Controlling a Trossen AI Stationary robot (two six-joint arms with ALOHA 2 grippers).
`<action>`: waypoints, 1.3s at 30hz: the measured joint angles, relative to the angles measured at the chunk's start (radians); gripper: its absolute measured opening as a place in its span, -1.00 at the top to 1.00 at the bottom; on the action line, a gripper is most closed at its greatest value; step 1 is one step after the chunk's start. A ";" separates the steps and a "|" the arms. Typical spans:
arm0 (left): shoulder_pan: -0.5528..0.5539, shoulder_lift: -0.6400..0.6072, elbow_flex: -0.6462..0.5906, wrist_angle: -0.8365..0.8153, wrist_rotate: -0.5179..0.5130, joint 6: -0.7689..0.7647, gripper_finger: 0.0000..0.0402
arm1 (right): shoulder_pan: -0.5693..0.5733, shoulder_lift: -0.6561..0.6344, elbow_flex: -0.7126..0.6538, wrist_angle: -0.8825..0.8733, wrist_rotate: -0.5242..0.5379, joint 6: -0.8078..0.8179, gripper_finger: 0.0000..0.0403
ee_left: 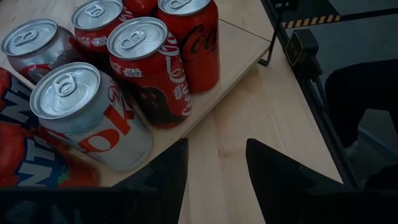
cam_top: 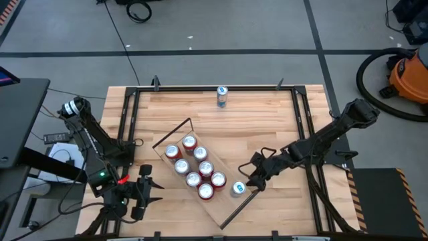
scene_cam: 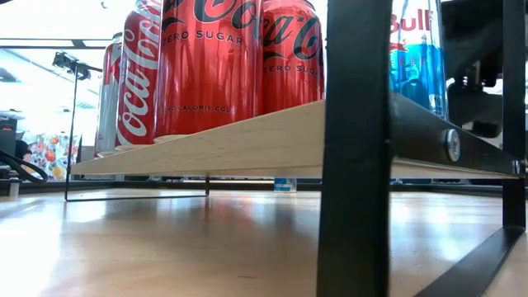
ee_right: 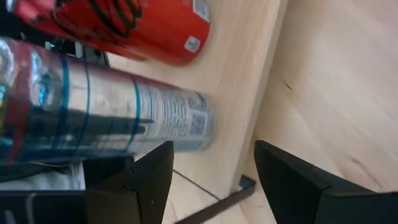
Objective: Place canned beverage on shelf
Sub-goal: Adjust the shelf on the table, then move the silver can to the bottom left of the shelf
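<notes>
Shelf (cam_top: 215, 204) lies diagonally on the wooden counter (cam_top: 267, 120), carrying eight red and silver cola cans (cam_top: 194, 167) plus a blue-and-silver energy drink can (cam_top: 238, 189) at its near right corner. Right gripper (cam_top: 249, 175) sits just beside that can, fingers half open, holding nothing. Left gripper (cam_top: 148, 189) waits partly open at the shelf's left. Another slim can (cam_top: 222, 96) stands alone at the counter's far edge.
</notes>
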 joint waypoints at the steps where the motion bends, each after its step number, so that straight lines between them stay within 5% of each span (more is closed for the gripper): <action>1: 0.000 0.000 0.000 0.000 0.000 0.000 0.14 | -0.005 0.000 0.000 0.008 0.000 -0.004 -0.16; 19: 0.000 0.000 0.000 0.002 0.000 0.002 0.14 | -0.028 0.187 0.000 0.210 -0.087 -0.006 -0.16; 30: 0.000 0.000 0.000 0.003 0.000 0.002 0.14 | -0.048 0.110 -0.001 0.185 -0.082 -0.029 -0.16; 34: 0.000 0.000 0.000 0.003 0.000 0.003 0.14 | -0.065 0.054 0.009 0.098 -0.083 -0.013 -0.16; 39: 0.000 0.000 0.000 0.002 0.000 0.004 0.14 | -0.074 0.026 0.162 -0.234 -0.082 -0.030 -0.16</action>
